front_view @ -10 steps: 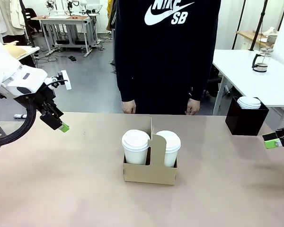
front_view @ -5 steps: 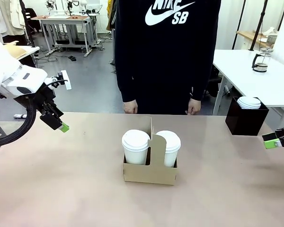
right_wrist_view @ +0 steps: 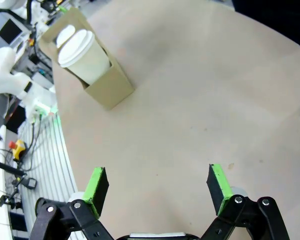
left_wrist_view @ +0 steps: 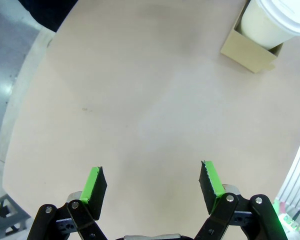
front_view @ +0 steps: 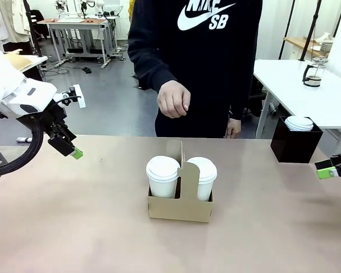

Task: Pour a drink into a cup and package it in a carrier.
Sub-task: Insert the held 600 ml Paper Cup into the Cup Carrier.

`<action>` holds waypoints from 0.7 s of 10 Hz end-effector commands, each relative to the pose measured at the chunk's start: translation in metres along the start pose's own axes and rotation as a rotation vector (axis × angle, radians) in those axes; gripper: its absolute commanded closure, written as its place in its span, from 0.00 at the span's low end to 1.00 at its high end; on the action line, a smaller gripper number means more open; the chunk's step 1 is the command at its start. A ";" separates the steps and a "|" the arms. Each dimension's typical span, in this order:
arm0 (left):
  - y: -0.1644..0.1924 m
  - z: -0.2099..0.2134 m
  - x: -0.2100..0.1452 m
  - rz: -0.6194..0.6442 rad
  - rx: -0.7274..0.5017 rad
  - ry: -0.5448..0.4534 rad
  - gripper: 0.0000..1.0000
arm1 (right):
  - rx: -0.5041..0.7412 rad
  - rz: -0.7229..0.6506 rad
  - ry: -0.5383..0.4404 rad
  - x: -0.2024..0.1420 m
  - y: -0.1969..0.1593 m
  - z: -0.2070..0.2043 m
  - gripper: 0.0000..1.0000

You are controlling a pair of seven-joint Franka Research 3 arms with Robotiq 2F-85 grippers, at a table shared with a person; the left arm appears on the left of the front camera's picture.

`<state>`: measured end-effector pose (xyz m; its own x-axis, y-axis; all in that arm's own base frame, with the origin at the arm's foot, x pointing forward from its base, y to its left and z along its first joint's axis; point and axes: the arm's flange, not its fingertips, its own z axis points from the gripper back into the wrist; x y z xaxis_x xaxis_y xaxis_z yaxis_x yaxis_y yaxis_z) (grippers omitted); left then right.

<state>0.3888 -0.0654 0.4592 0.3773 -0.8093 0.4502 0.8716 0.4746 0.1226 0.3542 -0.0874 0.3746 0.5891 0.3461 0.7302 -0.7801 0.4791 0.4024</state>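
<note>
1. The carrier [front_view: 180,200] stands at the middle of the bench [front_view: 74,227], with two lidded white cups seated in its slots either side of the upright centre handle: the left cup [front_view: 162,176] and the right cup [front_view: 202,177]. Sitting down in the slots keeps them upright and ready to be lifted as one load, so the packaging looks done.
2. The left hand [front_view: 73,151] hangs above the bench at about 9 o'clock from the carrier, well apart from it. In its wrist view the hand [left_wrist_view: 154,184] is spread wide with nothing between the green pads, likely parked clear of the person's reach.
3. The right hand [front_view: 329,168] sits at about 3 o'clock, at the bench edge, also well apart. Its wrist view shows the hand [right_wrist_view: 159,186] wide open and empty, looking across bare bench toward the carrier.
4. The person's hand [front_view: 173,98] is raised at 12 o'clock, loosely curled above the far edge, perhaps about to take the carrier.
5. The carafe [front_view: 312,74] with the drink stands on a separate white table at 2 o'clock, out of the way; a black box [front_view: 294,145] of lids stands just nearer.
</note>
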 end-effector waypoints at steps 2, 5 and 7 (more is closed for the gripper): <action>-0.001 0.001 -0.001 0.011 -0.005 -0.004 0.06 | -0.001 0.009 -0.010 -0.001 -0.002 -0.001 0.00; -0.001 0.001 -0.001 0.011 -0.005 -0.004 0.06 | -0.001 0.009 -0.010 -0.001 -0.002 -0.001 0.00; -0.001 0.001 -0.001 0.011 -0.005 -0.004 0.06 | -0.001 0.009 -0.010 -0.001 -0.002 -0.001 0.00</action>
<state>0.3888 -0.0654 0.4592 0.3773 -0.8093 0.4502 0.8716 0.4746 0.1226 0.3542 -0.0874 0.3746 0.5891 0.3461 0.7302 -0.7801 0.4791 0.4024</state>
